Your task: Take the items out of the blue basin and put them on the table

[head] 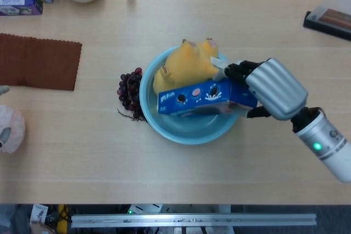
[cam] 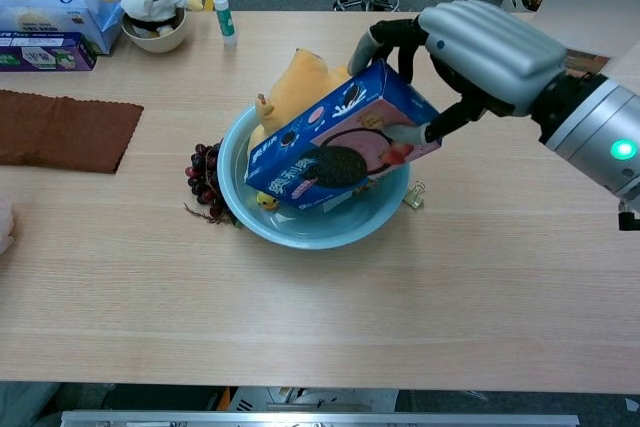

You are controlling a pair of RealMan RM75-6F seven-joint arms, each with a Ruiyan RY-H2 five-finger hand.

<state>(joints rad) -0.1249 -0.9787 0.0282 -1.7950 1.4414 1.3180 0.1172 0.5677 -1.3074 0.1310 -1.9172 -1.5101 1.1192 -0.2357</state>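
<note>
My right hand (head: 269, 87) (cam: 470, 52) grips the right end of a blue cookie box (head: 205, 97) (cam: 345, 137) and holds it tilted above the blue basin (head: 189, 134) (cam: 330, 235). The box's left end hangs low over the basin. A yellow plush toy (head: 186, 64) (cam: 300, 87) leans in the back of the basin. A small yellow item (cam: 264, 201) lies on the basin floor. My left hand (head: 5, 130) (cam: 3, 222) shows at the far left edge on something pink, its fingers too cut off to judge.
Dark grapes (head: 129, 89) (cam: 203, 172) lie against the basin's left side. A brown cloth (head: 38, 61) lies far left. Boxes, a bowl with a toy (cam: 152, 17) and a glue stick (cam: 222, 17) stand at the back left. A binder clip (cam: 414, 195) lies right of the basin.
</note>
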